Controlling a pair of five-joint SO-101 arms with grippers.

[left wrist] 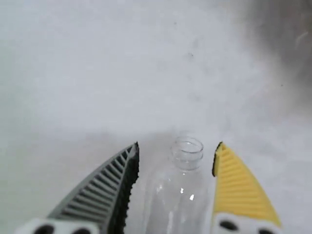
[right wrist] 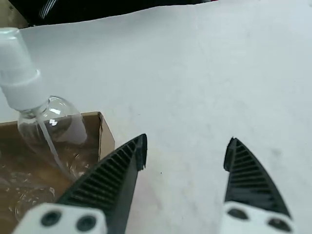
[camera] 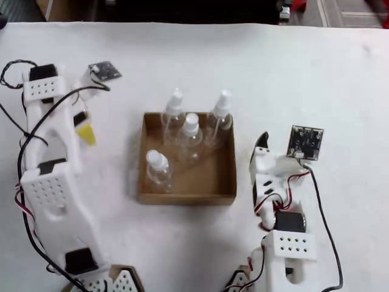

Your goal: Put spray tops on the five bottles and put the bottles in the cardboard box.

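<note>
Four clear plastic bottles with white spray tops stand upright inside the shallow brown cardboard box at the centre of the high view. Three are grouped along its upper edge and one sits at its lower left, which leaves the lower right of the box floor bare for the last bottle. We judge the task four fifths complete.

We find the fifth item, an uncapped clear plastic bottle, in the lower centre of the left wrist view. It lies between the grey ribbed finger and the yellow ribbed finger of the left gripper. The jaws are drawn in to about the width of the bottle body, and we judge that they grip it. The open neck lies level with the fingertips, so a top can be fitted without obstruction. In the high view this arm occupies the left of the frame, well apart from the box.

The right gripper stands wide open with nothing between its black fingers. It hangs over the white table just beside the right wall of the box, where we judge it is placed to fetch a spray top
</note>
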